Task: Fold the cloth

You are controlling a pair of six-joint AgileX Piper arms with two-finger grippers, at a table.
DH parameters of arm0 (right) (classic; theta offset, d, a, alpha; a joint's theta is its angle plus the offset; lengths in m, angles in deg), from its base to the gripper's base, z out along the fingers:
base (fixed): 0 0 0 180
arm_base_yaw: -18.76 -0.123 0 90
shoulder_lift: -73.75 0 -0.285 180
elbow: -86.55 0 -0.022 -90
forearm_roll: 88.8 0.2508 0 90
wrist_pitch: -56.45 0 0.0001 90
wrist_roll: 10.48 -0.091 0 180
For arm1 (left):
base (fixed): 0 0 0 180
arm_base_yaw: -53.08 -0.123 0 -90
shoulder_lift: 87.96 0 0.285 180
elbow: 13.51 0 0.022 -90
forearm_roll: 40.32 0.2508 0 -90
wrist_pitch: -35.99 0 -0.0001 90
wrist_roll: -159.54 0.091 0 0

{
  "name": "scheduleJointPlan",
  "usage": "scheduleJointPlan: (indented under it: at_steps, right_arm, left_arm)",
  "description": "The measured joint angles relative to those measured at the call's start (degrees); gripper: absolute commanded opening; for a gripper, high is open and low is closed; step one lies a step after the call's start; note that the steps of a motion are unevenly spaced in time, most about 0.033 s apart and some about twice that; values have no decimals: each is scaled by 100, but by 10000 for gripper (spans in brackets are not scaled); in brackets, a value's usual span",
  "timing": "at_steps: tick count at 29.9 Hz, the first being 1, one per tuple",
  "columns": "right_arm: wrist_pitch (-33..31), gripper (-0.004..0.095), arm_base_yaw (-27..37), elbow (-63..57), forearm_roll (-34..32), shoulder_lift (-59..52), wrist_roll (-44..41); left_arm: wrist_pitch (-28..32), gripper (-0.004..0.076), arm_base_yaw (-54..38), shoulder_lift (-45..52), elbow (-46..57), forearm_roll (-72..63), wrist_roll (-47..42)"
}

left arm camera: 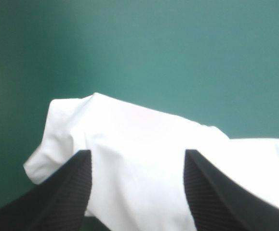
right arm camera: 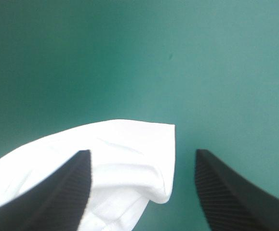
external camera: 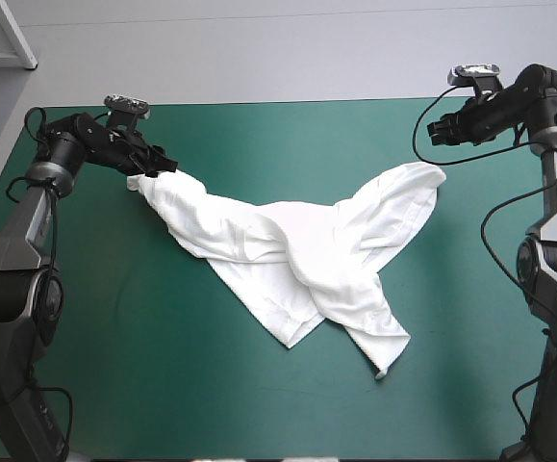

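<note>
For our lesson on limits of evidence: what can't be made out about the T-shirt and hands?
High view: the T-shirt hides its lower layers under folds.
Left wrist view: whether the left hand touches the T-shirt, which runs off the edge between the fingers.
Right wrist view: how high the right hand sits over the T-shirt's corner.

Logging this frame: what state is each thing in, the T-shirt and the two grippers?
T-shirt: unfolded and rumpled, stretched in a wide V across the teal-green cover, one end at each gripper.
Left gripper: open, fingers apart, one end of the T-shirt below them.
Right gripper: open, fingers apart, a corner of the T-shirt below them, not clamped.
</note>
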Motion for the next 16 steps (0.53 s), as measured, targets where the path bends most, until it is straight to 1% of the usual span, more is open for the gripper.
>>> scheduleJointPlan:
  at_steps: [1,3,7,8,11,13,16]
  right_arm:
    - [0,770,0,0,-51,-48,-65]
    - [-14,713,0,0,-149,-168,-162]
    - [-36,571,0,-25,-233,-644,-415]
    - [-36,521,0,-39,-224,-777,-506]
    - [-36,433,0,-264,-62,-1362,-680]
    - [-42,396,0,-590,74,-1862,-692]
    - [-55,387,0,-1286,131,-2650,-687]
  left_arm:
    - [-25,449,0,12,0,0,6]
    - [-68,429,0,92,5,2,5]
    - [-231,427,0,542,10,-5,5]
    - [-290,427,0,712,10,-21,5]
    - [-567,425,0,1219,10,-168,27]
    - [-676,410,0,1561,65,-258,40]
    - [-712,399,0,2218,389,-386,40]
